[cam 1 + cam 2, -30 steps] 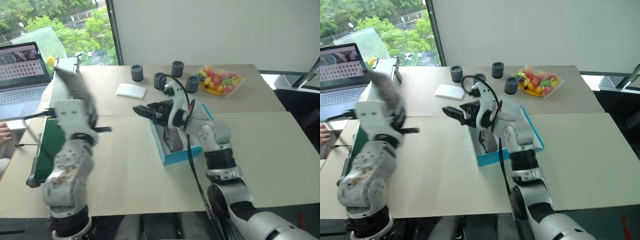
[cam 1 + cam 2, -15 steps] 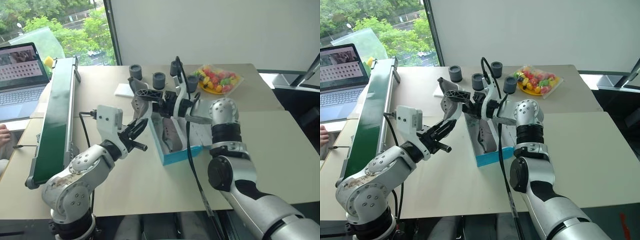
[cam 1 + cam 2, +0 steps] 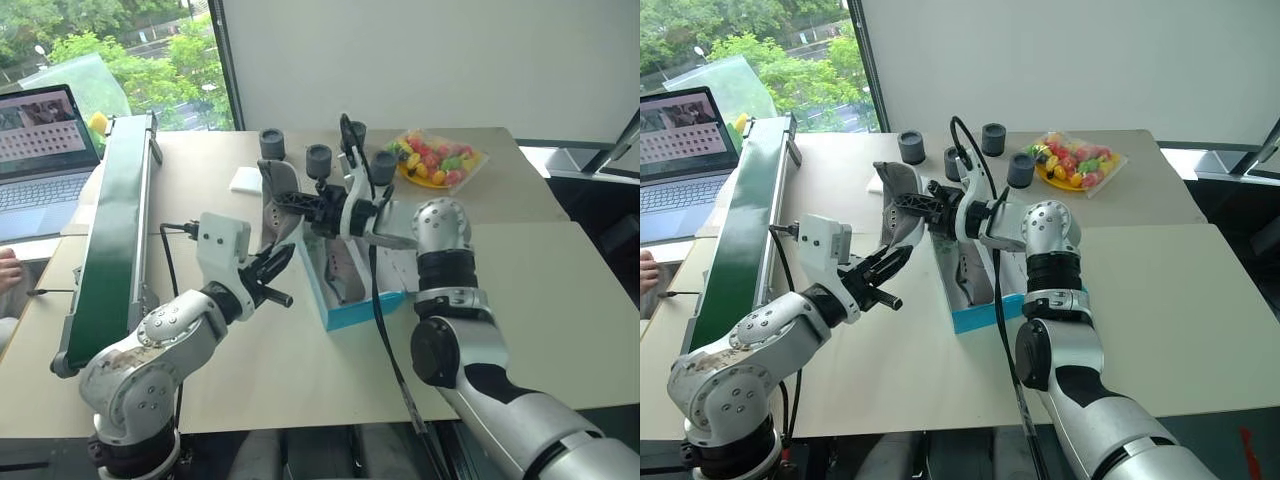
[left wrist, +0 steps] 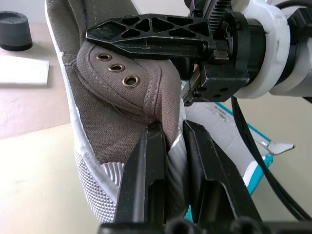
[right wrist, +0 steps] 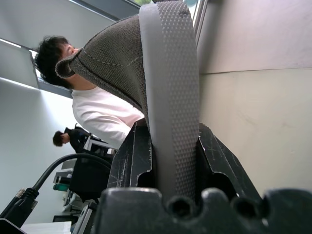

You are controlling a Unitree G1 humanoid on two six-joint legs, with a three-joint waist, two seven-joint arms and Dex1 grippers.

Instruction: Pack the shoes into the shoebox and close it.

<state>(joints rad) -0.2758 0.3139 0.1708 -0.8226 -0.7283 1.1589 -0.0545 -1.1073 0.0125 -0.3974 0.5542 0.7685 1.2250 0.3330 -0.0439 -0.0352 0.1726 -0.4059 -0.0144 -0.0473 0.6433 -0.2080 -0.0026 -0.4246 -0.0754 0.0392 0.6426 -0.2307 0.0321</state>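
One taupe shoe (image 3: 276, 199) hangs in the air just left of the open blue shoebox (image 3: 362, 309), held from two sides. My left gripper (image 3: 281, 257) comes up from below and is shut on its edge, with the whitish sole pinched between the fingers (image 4: 152, 161). From the box side my right gripper (image 3: 298, 200) is shut on the same shoe (image 5: 170, 73), with the whitish sole between its fingers (image 5: 127, 158). A second shoe (image 3: 341, 272) lies inside the shoebox. The lid stands open toward the right.
A long green conveyor (image 3: 110, 230) runs along the left, with a laptop (image 3: 42, 150) behind it and a person's hand (image 3: 6, 270) at the edge. Behind the box are a white pad (image 3: 245, 180), dark grey cylinders (image 3: 272, 143) and a bag of colourful sweets (image 3: 436, 158).
My left arm swung the shoe in from the left toward the box. My right gripper, open around the shoe half a second ago, has shut on it.
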